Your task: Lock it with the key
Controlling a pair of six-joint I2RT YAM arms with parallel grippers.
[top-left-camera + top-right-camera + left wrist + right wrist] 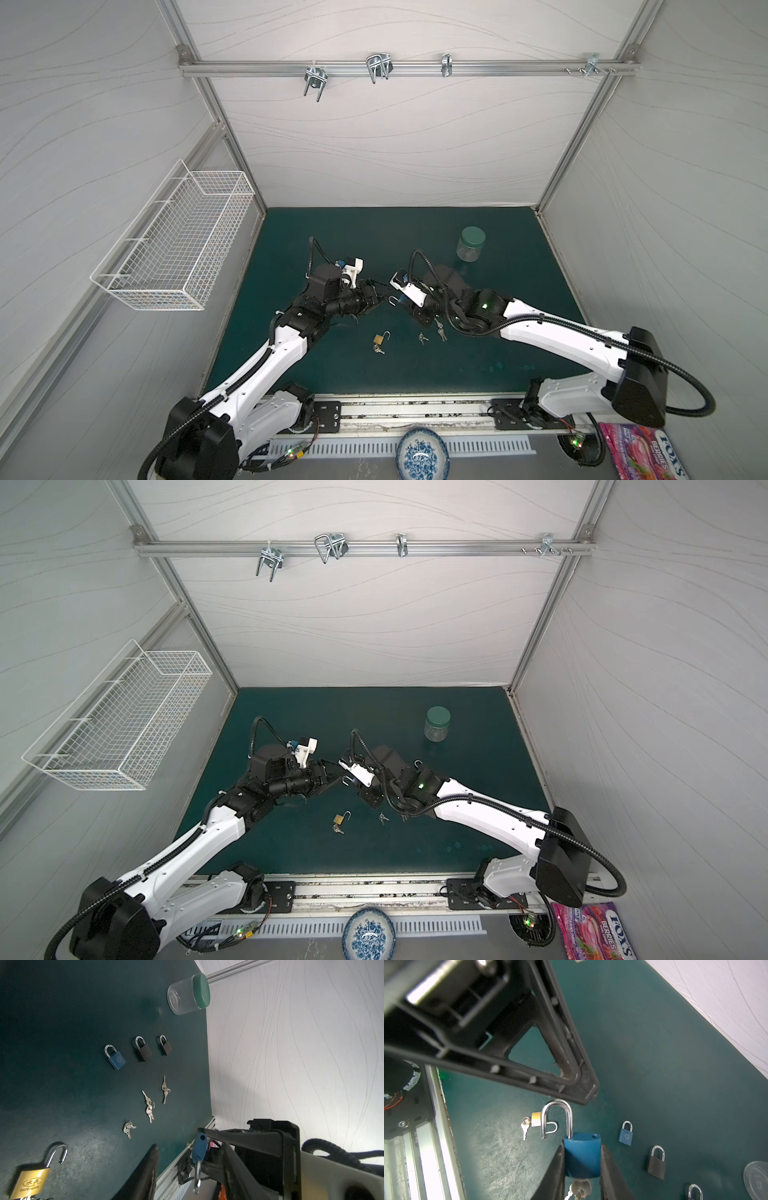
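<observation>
Your right gripper [582, 1147] is clamped on the blue padlock [581, 1157], held in the air over the middle of the tabletop [332, 241], key [579, 1187] at its base. The open shackle [557, 1113] points along the padlock's long axis at your left gripper [379, 297], just beside it, jaws apart, holding nothing. Push along that axis. The brass lock [536, 1119] lies below, toward the front edge.

The bench mat [519, 353] is dark teal. The held padlock [582, 1155] is blue with a silver shackle, the brass padlock [378, 338] is yellow, and two padlocks [144, 1053] are black. The keys [149, 1112] are silver. The jar lid [473, 237] is green. The bowl [422, 455] is white with blue flowers.
</observation>
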